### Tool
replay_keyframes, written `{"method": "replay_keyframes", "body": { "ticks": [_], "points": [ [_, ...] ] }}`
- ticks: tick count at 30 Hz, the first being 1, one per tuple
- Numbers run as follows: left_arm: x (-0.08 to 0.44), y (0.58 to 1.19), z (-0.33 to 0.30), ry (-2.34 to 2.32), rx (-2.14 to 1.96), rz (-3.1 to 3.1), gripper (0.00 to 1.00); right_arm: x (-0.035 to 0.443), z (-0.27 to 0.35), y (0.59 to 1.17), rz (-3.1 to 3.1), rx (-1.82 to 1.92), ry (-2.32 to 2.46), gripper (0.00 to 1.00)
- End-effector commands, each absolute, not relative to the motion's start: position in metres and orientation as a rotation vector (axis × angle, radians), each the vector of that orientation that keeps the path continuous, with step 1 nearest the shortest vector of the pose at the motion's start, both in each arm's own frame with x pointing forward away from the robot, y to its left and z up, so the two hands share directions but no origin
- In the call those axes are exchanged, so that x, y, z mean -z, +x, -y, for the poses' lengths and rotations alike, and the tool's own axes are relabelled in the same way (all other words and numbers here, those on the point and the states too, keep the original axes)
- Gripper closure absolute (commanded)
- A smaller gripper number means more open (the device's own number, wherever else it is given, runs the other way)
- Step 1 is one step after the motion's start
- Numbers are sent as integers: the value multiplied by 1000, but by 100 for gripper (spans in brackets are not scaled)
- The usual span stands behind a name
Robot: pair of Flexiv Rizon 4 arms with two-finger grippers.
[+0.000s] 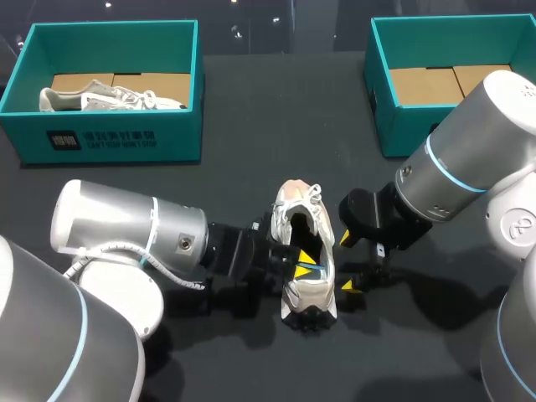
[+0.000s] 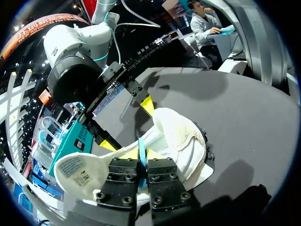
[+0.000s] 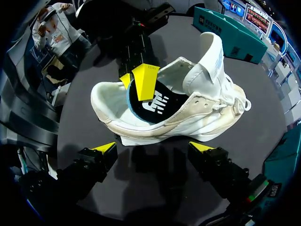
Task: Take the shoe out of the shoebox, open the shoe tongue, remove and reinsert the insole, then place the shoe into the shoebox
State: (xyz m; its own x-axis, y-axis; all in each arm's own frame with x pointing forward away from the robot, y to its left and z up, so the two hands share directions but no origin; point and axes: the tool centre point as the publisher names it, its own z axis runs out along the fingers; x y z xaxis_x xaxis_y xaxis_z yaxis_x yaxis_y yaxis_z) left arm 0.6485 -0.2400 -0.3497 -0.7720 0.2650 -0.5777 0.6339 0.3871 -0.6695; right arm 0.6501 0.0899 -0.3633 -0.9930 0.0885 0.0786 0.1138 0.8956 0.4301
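A white sneaker point(image 1: 300, 219) point(image 3: 188, 117) point(image 2: 183, 136) stands upright on the dark table, its tongue point(image 3: 212, 55) pulled up and forward. My left gripper point(image 1: 306, 263) point(image 2: 142, 153) reaches into the heel opening. It is shut on the heel end of the black, blue-edged insole point(image 3: 154, 102), which still lies inside the shoe. My right gripper point(image 1: 346, 263) point(image 3: 154, 148) stands open just to the right of the shoe, its two yellow tips spread along the shoe's side and touching nothing.
A teal shoebox point(image 1: 100, 134) at the back left holds another white shoe point(image 1: 109, 99). A second teal shoebox point(image 1: 381, 84) at the back right shows only its cardboard floor. My left arm point(image 1: 126, 230) lies low across the table's front left.
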Motion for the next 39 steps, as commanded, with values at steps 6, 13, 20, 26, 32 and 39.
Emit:
{"method": "replay_keyframes", "body": {
  "ticks": [6,13,20,26,32,39],
  "points": [
    [334,647,231,763,1408,-2281,82,363,-90,648,3008,684,-163,0],
    [324,644,223,783,1450,-2345,75,363,-90,648,3008,684,-163,0],
    [320,643,213,871,1398,-2412,72,347,-62,651,2982,694,-181,0],
    [318,643,200,933,1347,-2465,69,333,-35,653,2985,661,-191,0],
    [307,645,186,1006,1308,-2491,67,320,-11,654,2996,675,-173,0],
    [288,648,165,1147,1275,-2518,67,319,2,656,2973,683,-130,0]
  ]
}}
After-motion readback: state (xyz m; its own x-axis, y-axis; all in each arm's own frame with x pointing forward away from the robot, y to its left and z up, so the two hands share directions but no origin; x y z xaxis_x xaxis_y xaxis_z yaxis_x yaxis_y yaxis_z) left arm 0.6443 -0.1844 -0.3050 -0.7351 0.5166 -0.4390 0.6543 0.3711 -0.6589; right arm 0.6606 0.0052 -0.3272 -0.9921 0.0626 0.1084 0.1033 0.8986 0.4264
